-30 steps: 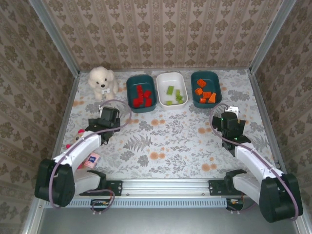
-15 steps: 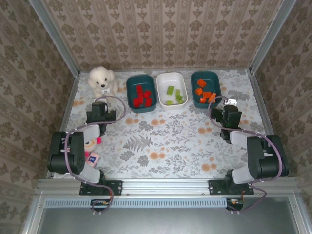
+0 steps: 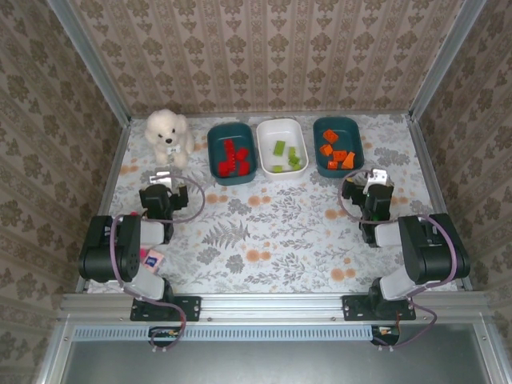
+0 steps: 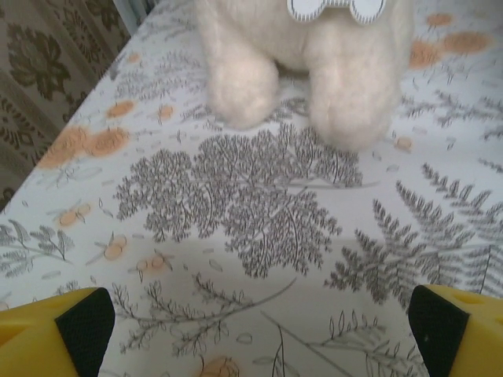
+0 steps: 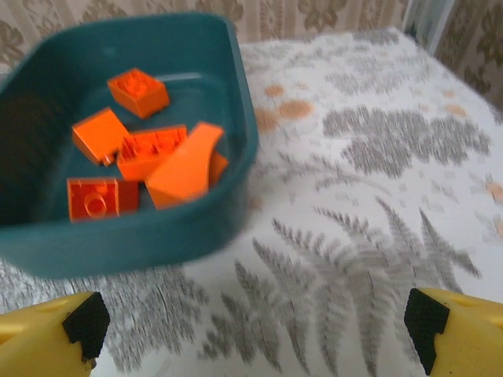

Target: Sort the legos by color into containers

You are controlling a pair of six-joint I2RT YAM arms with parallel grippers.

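Both arms have drawn further back over their bases since half a second ago, while the tubs and bricks lie as they did. The left tool (image 3: pixel 163 190) now sits lower on the desk (image 3: pixel 272 232), pointing at the white plush dog (image 3: pixel 168 134). In its wrist view the dog's legs (image 4: pixel 306 63) stand ahead of it. The left tool (image 4: pixel 259 330) is released, its yellow fingers (image 4: pixel 47 334) wide apart with nothing but patterned cloth between them. The right tool (image 3: pixel 376 186) is just before the right-hand dark teal tub (image 3: pixel 338 121). It too is released (image 5: pixel 255 322), with bare desk between the fingers.

Three tubs stand in a row at the far side. The left dark teal tub (image 3: pixel 212 148) holds the red bricks (image 3: pixel 232 158). The white tub (image 3: pixel 282 122) in the middle holds the lime green bricks (image 3: pixel 286 156). The right-hand tub holds the orange bricks (image 3: pixel 336 156). From the right wrist, five or so orange bricks (image 5: pixel 141 149) lie loosely scattered on that tub's floor, behind its near wall (image 5: pixel 118 243).
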